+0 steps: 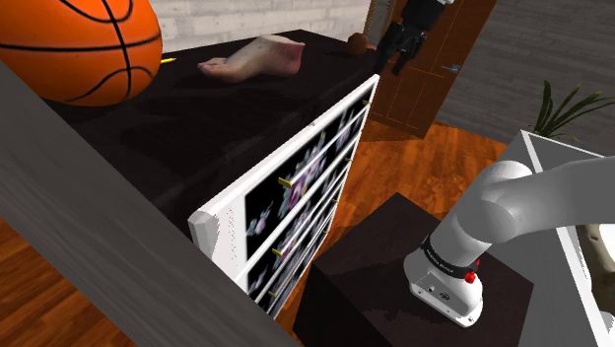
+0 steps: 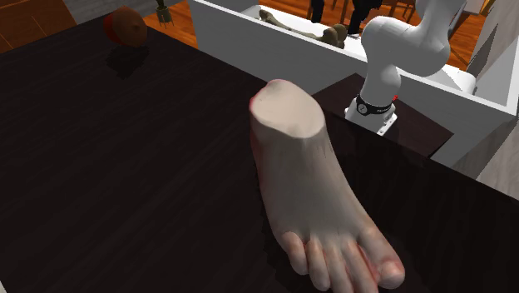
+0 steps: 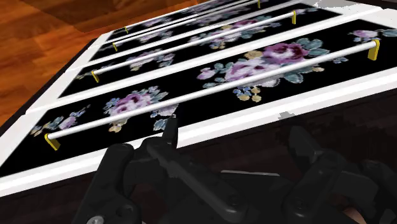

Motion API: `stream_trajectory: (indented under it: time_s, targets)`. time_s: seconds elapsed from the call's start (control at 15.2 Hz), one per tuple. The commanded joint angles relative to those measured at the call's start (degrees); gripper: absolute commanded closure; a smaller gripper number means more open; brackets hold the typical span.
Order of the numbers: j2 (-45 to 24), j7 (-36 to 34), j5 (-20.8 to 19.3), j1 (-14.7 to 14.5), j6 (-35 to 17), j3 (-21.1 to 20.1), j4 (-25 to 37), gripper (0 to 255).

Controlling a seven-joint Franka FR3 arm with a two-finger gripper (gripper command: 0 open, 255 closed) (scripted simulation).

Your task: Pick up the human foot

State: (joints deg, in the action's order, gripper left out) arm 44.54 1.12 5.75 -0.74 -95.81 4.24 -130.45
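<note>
The human foot (image 1: 251, 57) is pale and flesh-coloured. It lies on the dark top of a dresser (image 1: 148, 138), toes pointing to the shoulder view's left. The second exterior view has the foot (image 2: 312, 183) close up, its cut ankle end facing the arm. My black gripper (image 1: 399, 51) hangs beyond the dresser's far corner, off to the foot's right in the shoulder view and well apart from it. In the wrist view the gripper (image 3: 232, 137) is open, holding nothing, and looks along the floral drawer fronts (image 3: 254, 70).
A large basketball (image 1: 84, 44) sits at the dresser's left end. A small reddish-brown ball (image 1: 357, 41) (image 2: 125, 27) rests near the far corner. A brown door (image 1: 434, 79) stands behind the gripper. My arm's base (image 1: 444, 281) is on the dark stand (image 1: 375, 286).
</note>
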Motion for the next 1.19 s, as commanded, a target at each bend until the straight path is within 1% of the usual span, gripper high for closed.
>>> stream_trajectory:
  time_s: [0.0,0.26,0.59,0.86,1.12]
  targets:
    - [0.0,0.0,0.0,0.0,0.0,0.0,0.0,0]
    - [-1.9,-15.4,5.9,1.9,-1.6,-6.0,1.1,0]
    - [-6.9,-34.3,11.9,4.5,-4.7,-13.1,5.2,0]
    - [-12.6,-49.2,15.0,7.1,-7.6,-18.3,10.4,0]
    - [-19.4,-64.0,16.1,10.0,-10.6,-23.0,17.0,0]
